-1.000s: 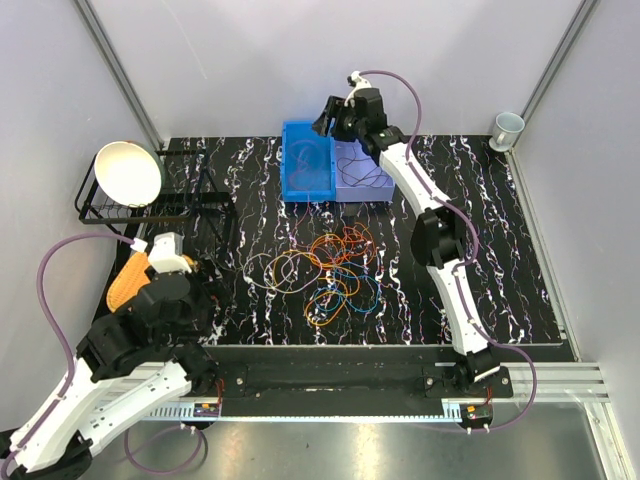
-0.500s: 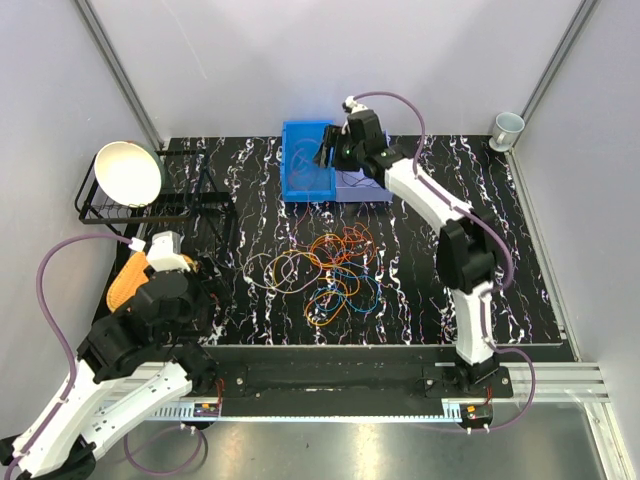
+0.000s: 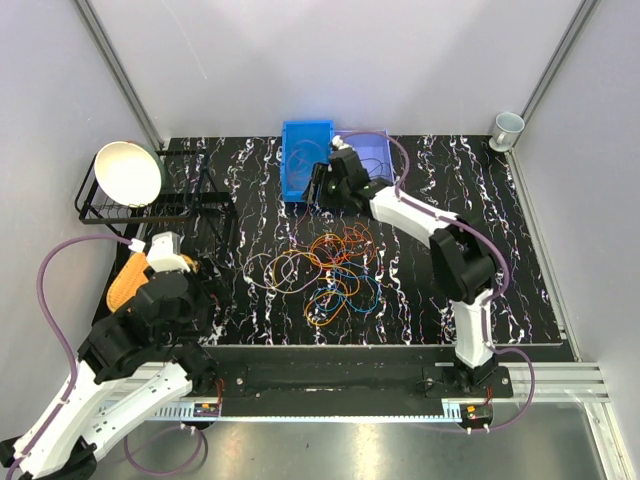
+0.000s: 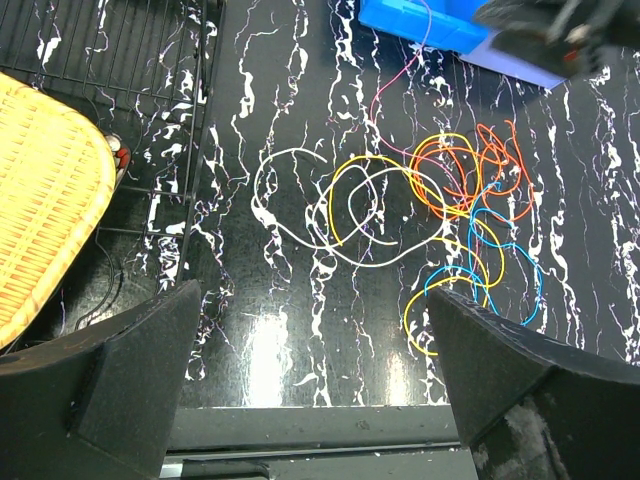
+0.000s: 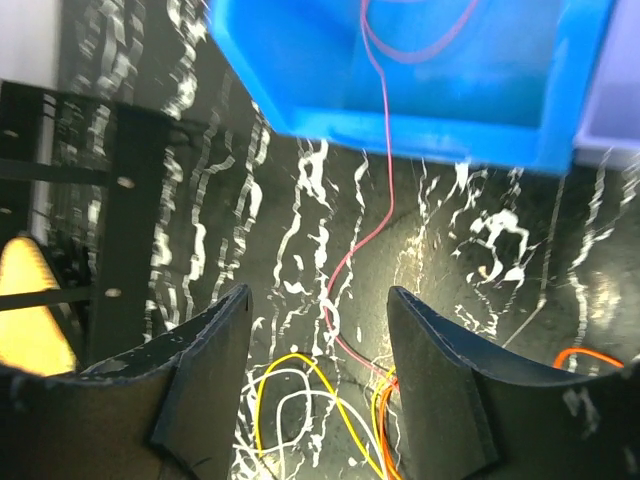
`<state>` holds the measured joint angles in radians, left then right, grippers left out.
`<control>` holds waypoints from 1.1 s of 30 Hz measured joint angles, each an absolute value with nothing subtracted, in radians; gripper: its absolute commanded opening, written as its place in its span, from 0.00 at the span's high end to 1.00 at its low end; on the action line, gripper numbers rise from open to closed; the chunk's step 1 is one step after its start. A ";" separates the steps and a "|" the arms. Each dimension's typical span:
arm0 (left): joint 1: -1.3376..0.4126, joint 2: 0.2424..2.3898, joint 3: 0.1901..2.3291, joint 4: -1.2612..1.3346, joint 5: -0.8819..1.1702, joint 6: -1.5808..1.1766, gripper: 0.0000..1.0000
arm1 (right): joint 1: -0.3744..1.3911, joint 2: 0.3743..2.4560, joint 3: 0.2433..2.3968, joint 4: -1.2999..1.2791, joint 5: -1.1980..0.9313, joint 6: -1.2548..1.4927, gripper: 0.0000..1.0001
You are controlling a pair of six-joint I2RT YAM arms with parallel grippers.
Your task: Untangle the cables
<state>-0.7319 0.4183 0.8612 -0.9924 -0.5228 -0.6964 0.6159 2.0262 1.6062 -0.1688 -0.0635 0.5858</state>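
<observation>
The cables [image 3: 335,270] lie in a loose pile mid-table: orange, yellow, blue, red and white loops. They also show in the left wrist view [image 4: 440,225], with a white loop [image 4: 290,190] lying apart to the left. A thin pink cable [image 5: 385,180] runs from inside the blue bin [image 5: 420,100] over its front wall down to the pile. My right gripper [image 3: 322,188] hovers just in front of the blue bin [image 3: 307,160], open and empty [image 5: 318,300], above that pink cable. My left gripper [image 4: 315,295] is wide open and empty, at the near left, short of the pile.
A lavender bin [image 3: 372,160] sits right of the blue bin, partly under my right arm. A black wire rack [image 3: 190,200] holding a white bowl [image 3: 128,172] stands at the far left, and a yellow wicker piece [image 4: 40,200] lies beside my left arm. A cup [image 3: 508,127] stands at the far right corner.
My right gripper has come from above the bins toward the near side and lower, now in front of the blue bin. The left arm has barely moved.
</observation>
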 measured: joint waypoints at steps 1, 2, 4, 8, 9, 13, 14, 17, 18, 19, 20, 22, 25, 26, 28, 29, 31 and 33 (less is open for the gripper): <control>-0.732 0.416 0.861 -0.992 -0.522 -0.696 0.02 | 0.621 2.040 1.607 -0.165 -0.063 0.590 0.38; -0.732 0.413 0.861 -0.993 -0.523 -0.696 0.01 | 0.627 2.061 1.610 -0.164 -0.062 0.595 0.39; -0.731 0.405 0.861 -0.992 -0.522 -0.696 0.01 | 0.633 2.101 1.617 -0.160 -0.061 0.601 0.39; -0.731 0.399 0.861 -0.992 -0.522 -0.696 0.01 | 0.635 2.177 1.646 -0.162 -0.057 0.601 0.39; -0.731 0.399 0.861 -0.992 -0.522 -0.696 0.01 | 0.635 2.191 1.654 -0.162 -0.052 0.601 0.39; -0.731 0.399 0.861 -0.992 -0.519 -0.696 0.02 | 0.636 2.229 1.689 -0.160 -0.040 0.601 0.39; -0.731 0.399 0.861 -0.992 -0.519 -0.696 0.01 | 0.636 2.236 1.697 -0.159 -0.036 0.602 0.40; -0.731 0.398 0.861 -0.992 -0.519 -0.696 0.02 | 0.636 2.254 1.721 -0.152 -0.015 0.605 0.41; -0.731 0.398 0.861 -0.992 -0.519 -0.696 0.02 | 0.636 2.262 1.730 -0.150 -0.011 0.608 0.42; -0.731 0.398 0.861 -0.992 -0.519 -0.696 0.01 | 0.636 2.270 1.737 -0.149 -0.009 0.611 0.43; -0.731 0.396 0.860 -0.992 -0.518 -0.696 0.01 | 0.636 2.277 1.745 -0.146 -0.006 0.614 0.43; -0.731 0.391 0.859 -0.992 -0.518 -0.696 0.02 | 0.636 2.292 1.757 -0.146 0.003 0.624 0.46; -0.731 0.387 0.857 -0.990 -0.516 -0.696 0.01 | 0.636 2.319 1.779 -0.146 0.012 0.634 0.50; -0.731 0.386 0.857 -0.989 -0.516 -0.696 0.01 | 0.636 2.326 1.785 -0.145 0.015 0.637 0.51; -0.731 0.386 0.857 -0.987 -0.515 -0.696 0.01 | 0.636 2.340 1.793 -0.145 0.019 0.642 0.54; -0.731 0.386 0.857 -0.986 -0.515 -0.696 0.02 | 0.636 2.344 1.793 -0.146 0.020 0.645 0.57; -0.731 0.386 0.857 -0.986 -0.515 -0.696 0.01 | 0.636 2.350 1.794 -0.146 0.023 0.649 0.61; -0.731 0.386 0.857 -0.986 -0.515 -0.696 0.02 | 0.636 2.356 1.799 -0.146 0.028 0.653 0.67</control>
